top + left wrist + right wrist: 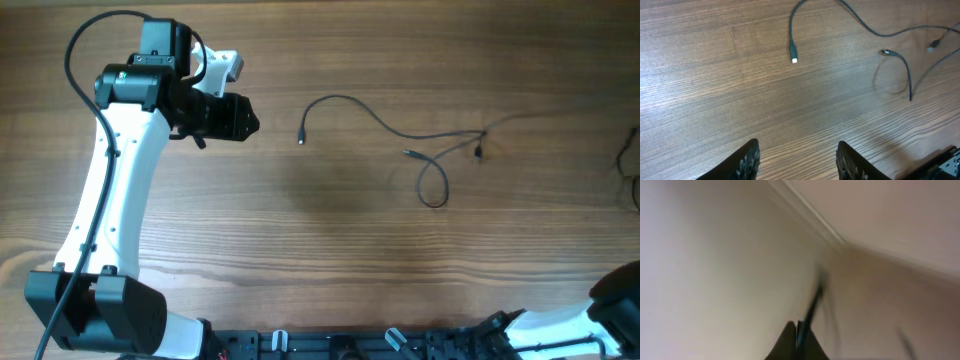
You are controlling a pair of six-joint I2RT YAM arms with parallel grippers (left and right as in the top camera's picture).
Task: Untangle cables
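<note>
The thin dark cables lie loose on the wooden table right of centre. One strand arcs left to a metallic plug end. Another curls into a small loop. They cross near another small plug end. The left wrist view shows the plug end and the loop ahead of my left gripper, which is open and empty above bare wood. In the overhead view the left gripper sits left of the plug, apart from it. My right gripper is shut on a thin dark cable strand and faces a pale wall.
The wooden table fills the overhead view. The right arm's base shows at the bottom right corner. A dark strand runs off the right edge. The left arm's white link crosses the left side.
</note>
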